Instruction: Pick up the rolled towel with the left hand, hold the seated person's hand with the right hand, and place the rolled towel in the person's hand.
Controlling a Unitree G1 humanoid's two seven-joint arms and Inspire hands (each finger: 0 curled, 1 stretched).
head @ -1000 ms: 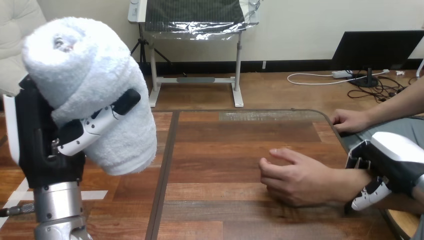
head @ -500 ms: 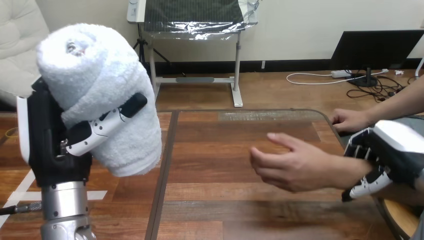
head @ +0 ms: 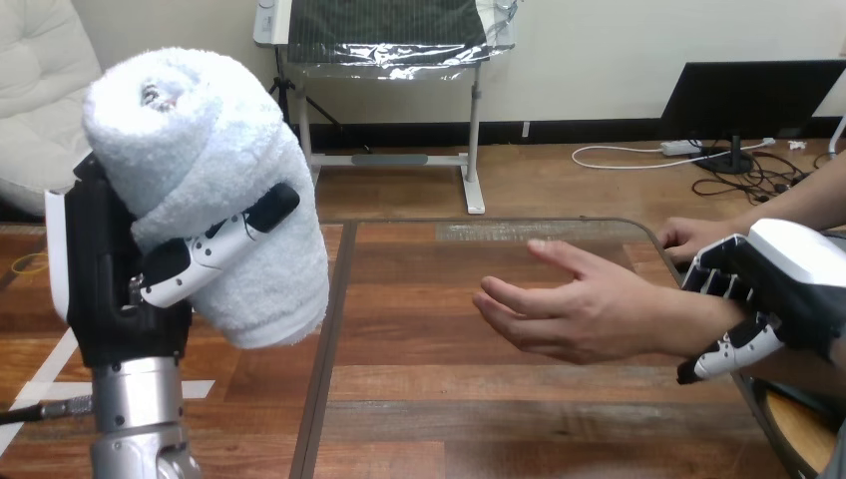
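Aloft, left hand (head: pixel 108 284) round rolled towel (head: pixel 190 140)

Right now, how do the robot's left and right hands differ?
The left hand has its fingers curled round the rolled towel; the right hand clasps the person's wrist, fingers above, thumb below. The left hand stands upright, raised at the view's left; the right hand lies sideways at the view's right. Both are shut on something.

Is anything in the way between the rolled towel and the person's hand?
Nothing visible. The left robot hand holds the towel at the left, the right robot hand grips the wrist of the person's hand at the right, and only bare table lies between.
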